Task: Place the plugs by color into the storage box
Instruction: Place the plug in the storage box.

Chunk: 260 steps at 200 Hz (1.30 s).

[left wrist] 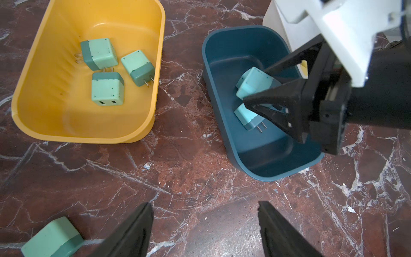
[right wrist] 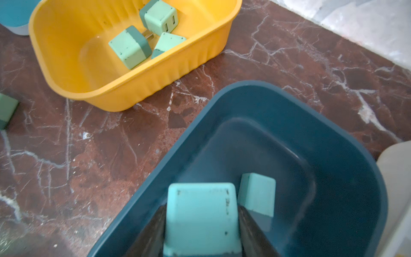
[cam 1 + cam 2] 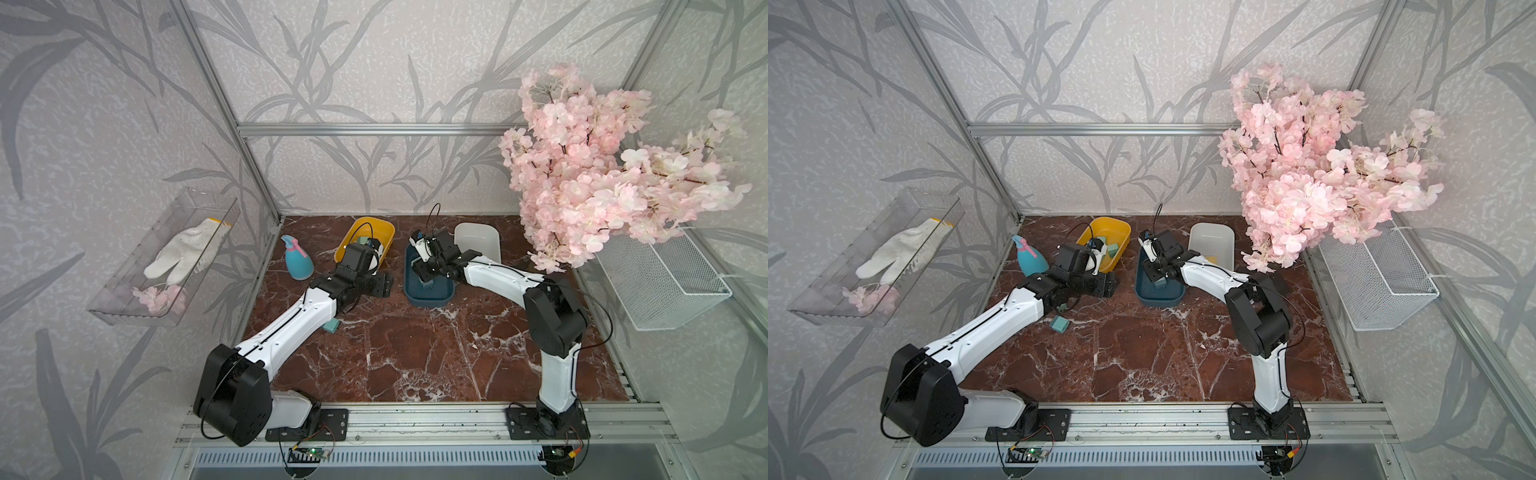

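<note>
My right gripper (image 2: 202, 222) is shut on a teal-blue plug (image 2: 201, 211) and holds it just above the floor of the dark blue box (image 2: 244, 86), (image 3: 428, 300). A second teal-blue plug (image 2: 256, 193), (image 1: 246, 118) lies in that box beside it. Three sage green plugs (image 1: 100, 53), (image 1: 138, 66), (image 1: 107, 89) lie in the yellow box (image 1: 44, 89), (image 3: 370, 224). My left gripper (image 1: 205, 222) is open over bare table in front of both boxes, with nothing between its fingers. One more green plug (image 1: 53, 238), (image 3: 1060, 323) lies on the table beside the left arm.
A white box (image 3: 478, 241) stands right of the blue one, with a bit of yellow (image 3: 1210, 259) showing in it. A light-blue spray bottle (image 3: 298, 259) stands left of the yellow box. Pink blossom branches (image 3: 602, 174) overhang the back right corner above a wire basket (image 3: 665, 282).
</note>
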Each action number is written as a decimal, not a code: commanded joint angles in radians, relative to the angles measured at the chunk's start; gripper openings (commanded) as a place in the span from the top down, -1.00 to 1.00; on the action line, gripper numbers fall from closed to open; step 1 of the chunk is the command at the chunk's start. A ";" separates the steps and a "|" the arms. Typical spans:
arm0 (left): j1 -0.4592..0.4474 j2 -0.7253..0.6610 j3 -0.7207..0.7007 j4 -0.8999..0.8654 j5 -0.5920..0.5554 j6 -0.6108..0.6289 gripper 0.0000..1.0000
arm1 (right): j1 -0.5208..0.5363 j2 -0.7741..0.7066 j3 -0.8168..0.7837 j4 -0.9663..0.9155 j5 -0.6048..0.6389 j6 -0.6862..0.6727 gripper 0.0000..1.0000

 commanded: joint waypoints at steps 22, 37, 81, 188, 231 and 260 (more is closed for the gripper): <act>-0.001 -0.011 -0.022 0.006 -0.052 0.036 -0.56 | -0.019 0.105 0.134 -0.058 -0.020 0.004 0.04; -0.001 -0.007 -0.022 0.008 -0.059 0.038 -0.56 | -0.019 0.132 0.165 -0.066 -0.024 0.004 0.02; -0.002 0.013 -0.014 0.002 -0.065 0.035 -0.57 | -0.019 0.173 0.218 -0.090 -0.015 -0.002 -0.08; 0.002 0.004 0.035 -0.023 -0.101 -0.006 -0.57 | -0.012 -0.087 0.067 -0.037 -0.135 0.104 -0.18; 0.003 -0.006 0.059 -0.036 -0.126 -0.060 -0.57 | 0.045 -0.320 -0.130 -0.039 -0.108 0.171 -0.19; 0.005 -0.030 0.096 -0.095 -0.160 -0.096 -0.56 | 0.076 -0.463 -0.241 -0.045 -0.102 0.213 -0.21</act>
